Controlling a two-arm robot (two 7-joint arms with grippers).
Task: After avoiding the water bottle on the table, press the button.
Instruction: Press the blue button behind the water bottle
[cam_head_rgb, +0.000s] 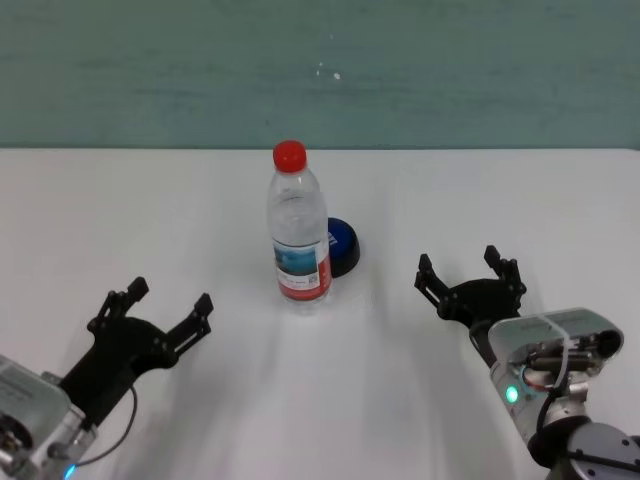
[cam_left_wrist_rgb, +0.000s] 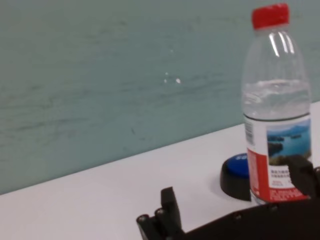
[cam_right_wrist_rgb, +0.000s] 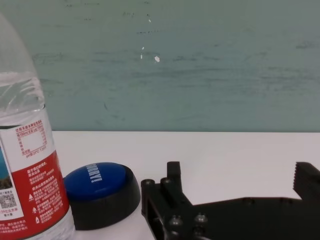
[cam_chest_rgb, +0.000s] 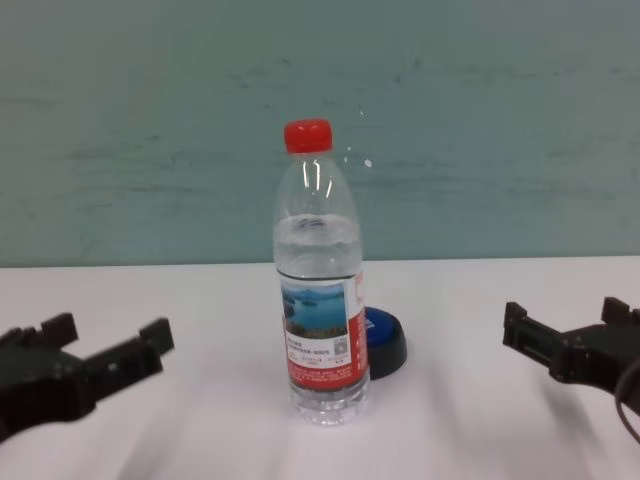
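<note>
Clear water bottle (cam_head_rgb: 298, 235) stands just before button (cam_head_rgb: 343, 246).

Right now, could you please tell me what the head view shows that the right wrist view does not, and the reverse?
Only the head view shows the clear plastic water bottle's red screw cap, the open left gripper and the right arm's grey wrist. Only the right wrist view shows white lettering on the blue domed button. Both show the bottle, the button, the open right gripper and the white table.
</note>
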